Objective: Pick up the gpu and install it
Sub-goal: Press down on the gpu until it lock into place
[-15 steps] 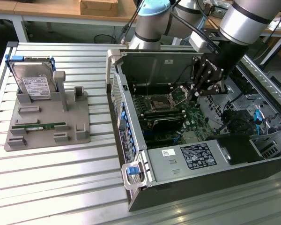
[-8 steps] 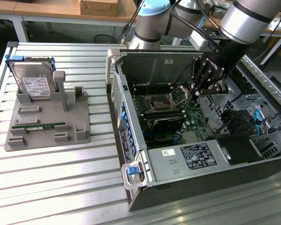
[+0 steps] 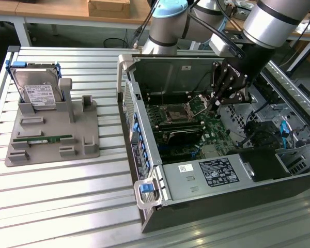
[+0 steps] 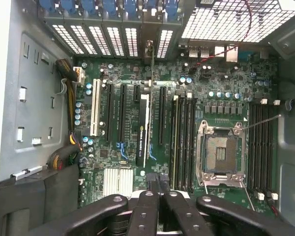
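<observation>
The gpu [image 4: 144, 129], a thin dark card seen edge-on with a white-lettered label, stands upright in a motherboard slot, its bracket end toward the case's rear grilles. In the exterior view the gpu [image 3: 182, 135] shows as a dark slab standing on the green board inside the open computer case [image 3: 144, 155]. My gripper [image 3: 214, 103] hangs inside the case above the board, toward the exterior view's right of the card and apart from it. Seen from the wrist, the gripper [image 4: 157, 183] is shut, its black fingertips pressed together with nothing between them.
An open CPU socket [image 4: 221, 155] and RAM slots lie beside the card. A power supply [image 3: 212, 173] fills the case's near end. At the exterior view's left, a grey fixture [image 3: 51, 150] holds a silver hard drive [image 3: 37, 93] and a green RAM stick [image 3: 44, 139].
</observation>
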Controlling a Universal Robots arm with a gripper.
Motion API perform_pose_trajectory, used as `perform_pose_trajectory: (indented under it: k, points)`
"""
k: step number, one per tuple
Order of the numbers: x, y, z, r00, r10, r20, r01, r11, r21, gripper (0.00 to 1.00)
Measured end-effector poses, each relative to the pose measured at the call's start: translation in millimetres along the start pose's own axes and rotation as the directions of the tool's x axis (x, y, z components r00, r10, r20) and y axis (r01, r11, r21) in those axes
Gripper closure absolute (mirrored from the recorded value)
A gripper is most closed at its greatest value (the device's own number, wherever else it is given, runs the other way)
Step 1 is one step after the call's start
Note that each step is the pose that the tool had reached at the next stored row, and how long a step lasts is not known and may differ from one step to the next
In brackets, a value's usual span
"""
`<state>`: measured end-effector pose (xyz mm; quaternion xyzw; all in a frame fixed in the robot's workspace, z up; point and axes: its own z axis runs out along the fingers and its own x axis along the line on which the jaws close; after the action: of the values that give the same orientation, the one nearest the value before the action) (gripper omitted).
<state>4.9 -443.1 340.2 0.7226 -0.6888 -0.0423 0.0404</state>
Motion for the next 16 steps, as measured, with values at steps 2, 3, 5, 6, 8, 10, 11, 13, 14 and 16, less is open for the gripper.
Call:
perform_pose_trajectory:
  k: [2, 3, 5, 6, 8, 10, 11, 13, 14, 16]
  points:
    - [0.0, 0.0, 0.0, 0.9997, 0.025, 0.0027, -0.025, 0.9997, 0.0000, 0.89]
    - [0.0, 0.0, 0.3, 0.9987, 0.051, 0.0060, -0.051, 0.9987, 0.0001, 0.89]
    - [0.0, -0.1, 0.7, 0.9928, 0.119, 0.0140, -0.119, 0.9929, -0.0002, 0.89]
    - [0.0, -0.1, 1.0, 0.9865, 0.162, 0.0192, -0.162, 0.9867, -0.0006, 0.89]
    - [0.0, -0.1, 1.2, 0.9749, 0.221, 0.0261, -0.221, 0.9752, -0.0017, 0.89]
    - [0.0, -0.2, 1.4, 0.9553, 0.294, 0.0347, -0.294, 0.9559, -0.0036, 0.89]
    - [0.0, -0.2, 1.5, 0.9442, 0.327, 0.0387, -0.327, 0.9449, -0.0047, 0.89]
    - [0.0, -0.2, 1.6, 0.9201, 0.389, 0.0462, -0.389, 0.9212, -0.0072, 0.89]
    - [0.0, -0.2, 1.7, 0.9026, 0.428, 0.0507, -0.428, 0.9039, -0.0090, 0.89]
    - [0.0, -0.2, 1.8, 0.8785, 0.474, 0.0564, -0.475, 0.8801, -0.0115, 0.89]
